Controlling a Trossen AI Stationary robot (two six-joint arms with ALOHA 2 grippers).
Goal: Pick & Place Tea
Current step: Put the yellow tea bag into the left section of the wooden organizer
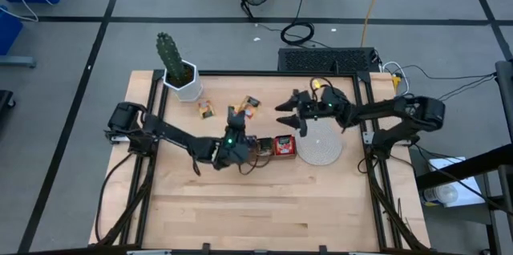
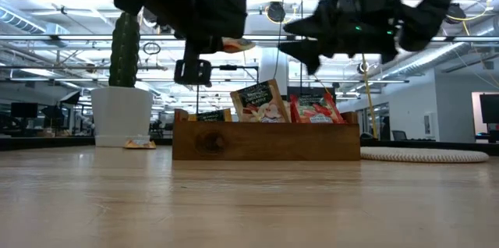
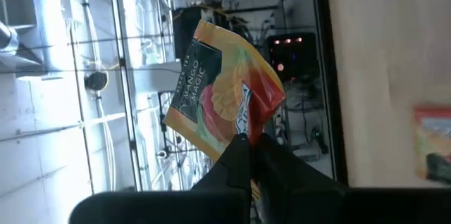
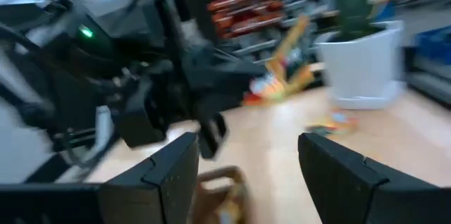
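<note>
left gripper [image 3: 246,155] clamped on one corner of a yellow-orange mango tea sachet [image 3: 222,86], raised in the air above the wooden tray [image 2: 265,140]; pinched by the corner so the flat packet hangs free, probably to let it drop edge-first into a slot. in the high view, positioned over the tray's left end [image 1: 239,139]. right gripper [image 4: 243,157] spread wide and empty, hovering just beyond the tray near the round whitish disc [image 1: 321,149], seemingly waiting its turn. tray lying mid-table, divided into compartments: red sachet [image 1: 284,146] filling the end nearest the disc; from table height, a tan sachet [image 2: 260,101] and red sachets [image 2: 316,109] standing upright above the rim, a darker packet [image 2: 212,115] barely showing at the left end. loose sachets [image 1: 206,109] still on the table between tray and potted cactus [image 1: 178,70], another close behind the tray. judged partway through: several packed, several left.
</note>
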